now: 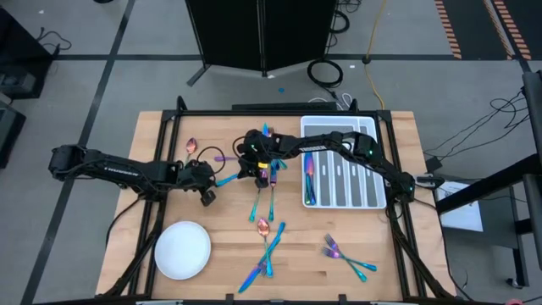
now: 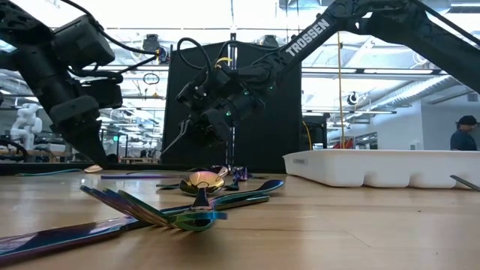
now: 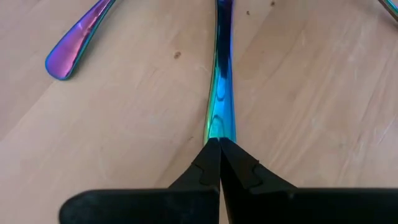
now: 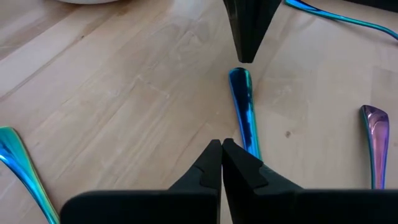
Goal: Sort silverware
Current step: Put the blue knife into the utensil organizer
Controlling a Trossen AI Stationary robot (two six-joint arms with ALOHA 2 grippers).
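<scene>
1. High view: iridescent rainbow-metal silverware [image 1: 268, 241] is lying scattered over the pale wooden table [image 1: 398, 254], with a few pieces already lying in the white divided plastic tray [image 1: 339, 174] and a round white plate [image 1: 182, 250] sitting bare near the left front. The left gripper [image 1: 208, 197] is hovering left of centre, the right gripper [image 1: 254, 163] just beyond it at mid-table; each is standing over the same blue-teal handle [image 1: 227, 180].

2. Low view: a crossed pile of forks and a pink-gold spoon [image 2: 201, 181] is lying flat. The pieces are looking thin, stiff, light and polished, so they are likely sliding under a push and offering little height to pinch.

3. Left wrist view: the left gripper's fingertips [image 3: 219, 152] are pressed together, gripping nothing, the tips sitting at the handle's end. A purple handle tip [image 3: 68, 53] is lying apart.

4. Right wrist view: the right gripper's fingertips [image 4: 222, 152] are likewise closed and empty, just beside the blue handle, facing the left gripper's tip across it. Judged best hold: across the narrow handle mid-length, jaws opened first, pressing down to the wood.
</scene>
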